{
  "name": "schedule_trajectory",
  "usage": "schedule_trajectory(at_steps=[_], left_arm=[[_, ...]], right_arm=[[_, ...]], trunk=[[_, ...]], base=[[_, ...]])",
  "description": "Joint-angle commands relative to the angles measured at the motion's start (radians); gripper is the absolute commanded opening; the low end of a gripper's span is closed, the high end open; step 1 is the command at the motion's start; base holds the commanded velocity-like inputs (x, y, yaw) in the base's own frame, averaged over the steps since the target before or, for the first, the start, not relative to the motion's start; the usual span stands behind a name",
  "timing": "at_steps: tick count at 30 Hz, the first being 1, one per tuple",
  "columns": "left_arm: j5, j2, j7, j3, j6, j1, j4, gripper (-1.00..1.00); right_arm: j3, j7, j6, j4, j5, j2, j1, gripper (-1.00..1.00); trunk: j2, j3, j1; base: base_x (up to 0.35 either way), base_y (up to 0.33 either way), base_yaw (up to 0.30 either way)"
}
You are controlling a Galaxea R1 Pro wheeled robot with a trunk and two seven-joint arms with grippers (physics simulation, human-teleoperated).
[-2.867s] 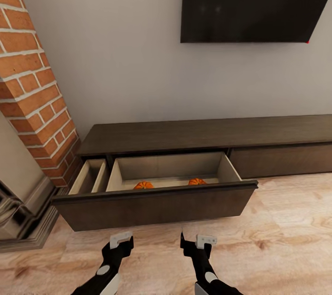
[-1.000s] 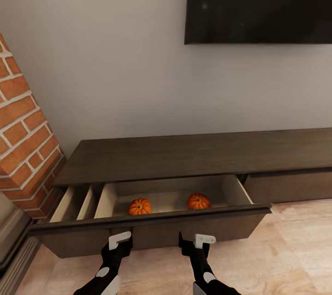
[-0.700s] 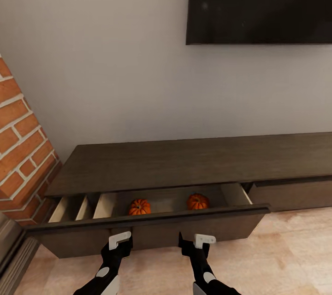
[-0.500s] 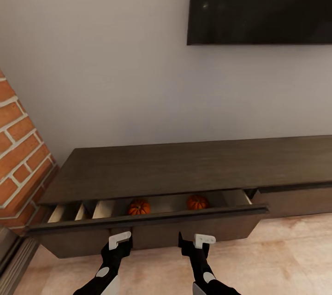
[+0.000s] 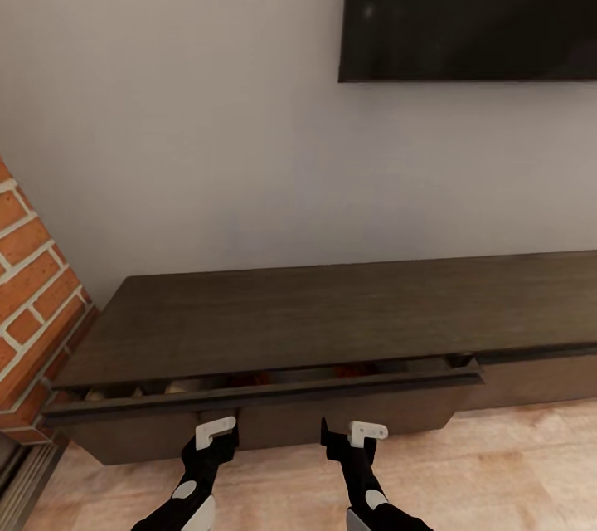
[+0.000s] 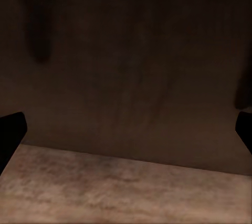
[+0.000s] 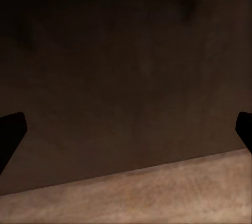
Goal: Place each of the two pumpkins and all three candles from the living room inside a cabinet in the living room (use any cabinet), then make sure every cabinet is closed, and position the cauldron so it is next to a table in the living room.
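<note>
The long dark-brown cabinet (image 5: 332,307) stands against the wall. Its wide drawer front (image 5: 265,415) is pushed in almost flush, leaving a thin dark gap under the top. The pumpkins are partly hidden behind that front. My left gripper (image 5: 214,435) and right gripper (image 5: 352,433) are both open and empty, held side by side just short of the drawer front. In the wrist views the left gripper (image 6: 126,135) and right gripper (image 7: 126,135) have their dark fingertips spread wide and face the dark drawer front (image 6: 131,66) at close range. The candles, cauldron and table are out of view.
A black TV (image 5: 468,4) hangs on the pale wall above the cabinet. A brick column (image 5: 29,299) rises at the left beside the cabinet's end. Light wooden floor (image 5: 514,465) lies in front, to the right of my arms.
The drawer has slid from wide open to nearly shut, and the two pumpkins inside have gone partly out of sight. The view has moved closer to the cabinet. Both grippers keep the same pose.
</note>
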State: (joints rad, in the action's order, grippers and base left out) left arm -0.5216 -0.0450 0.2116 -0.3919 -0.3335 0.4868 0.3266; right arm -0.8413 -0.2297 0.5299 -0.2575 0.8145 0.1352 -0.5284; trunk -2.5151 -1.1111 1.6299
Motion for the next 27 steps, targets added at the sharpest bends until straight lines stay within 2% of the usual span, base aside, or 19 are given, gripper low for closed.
schedule_trajectory(at_steps=[1, 8, 27], left_arm=[[-0.003, 0.001, 0.008, -0.007, -0.004, 0.001, 0.0, 1.0], [-0.003, 0.002, 0.008, -0.007, -0.003, 0.001, 0.0, 1.0], [-0.003, 0.002, 0.008, -0.007, -0.003, 0.001, 0.0, 1.0]], right_arm=[[-0.009, -0.008, 0.002, 0.0, 0.004, 0.0, -0.001, 1.0], [-0.009, -0.008, 0.002, 0.0, 0.005, 0.0, -0.001, 1.0], [-0.009, -0.008, 0.002, 0.0, 0.005, 0.0, -0.001, 1.0]], trunk=[[0.0, -0.001, 0.0], [0.0, -0.001, 0.0], [0.0, -0.001, 0.0]], base=[[0.022, 0.0, 0.0], [0.136, 0.068, 0.0], [0.032, 0.002, 0.0]])
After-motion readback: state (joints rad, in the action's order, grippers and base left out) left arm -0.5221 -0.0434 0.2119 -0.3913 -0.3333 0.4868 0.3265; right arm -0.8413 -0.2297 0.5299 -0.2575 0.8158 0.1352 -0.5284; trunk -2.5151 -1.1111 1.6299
